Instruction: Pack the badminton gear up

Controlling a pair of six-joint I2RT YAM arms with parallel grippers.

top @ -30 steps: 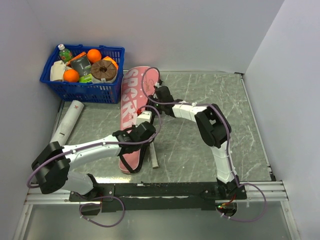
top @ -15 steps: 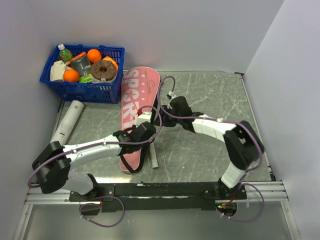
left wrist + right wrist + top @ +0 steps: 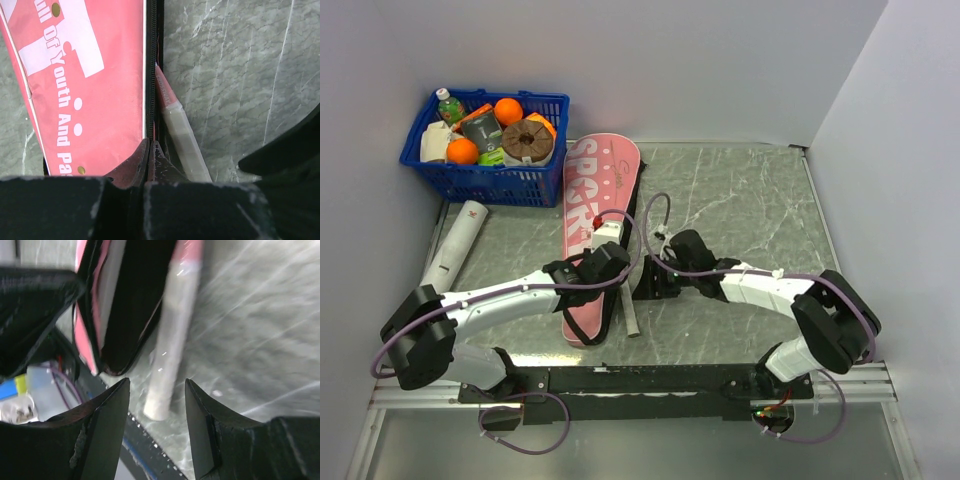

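Note:
The pink racket bag [image 3: 592, 215], lettered "SPORT", lies lengthwise left of the table's middle. My left gripper [image 3: 611, 264] is shut on its black zip edge [image 3: 149, 100]; in the left wrist view the jaws meet right on the zip. One racket's whitish handle [image 3: 631, 318] sticks out of the bag's near end beside that edge [image 3: 186, 147]. My right gripper [image 3: 656, 281] stands open just above this handle [image 3: 170, 365], whose butt end shows between the fingers [image 3: 107, 412] without touching them. The bag's dark open mouth [image 3: 132, 305] is left of it. A white tube [image 3: 455, 245] lies at the left.
A blue basket [image 3: 428, 170] of groceries stands in the back left corner, touching the bag's far end. Walls close in on the left, back and right. The black mounting rail [image 3: 660, 378] runs along the near edge. Bare marbled table [image 3: 750, 200] lies to the right.
My right arm has swung from the bag's far end back toward the near edge, down over the racket handle, and its jaws have opened wider. The left gripper has held still.

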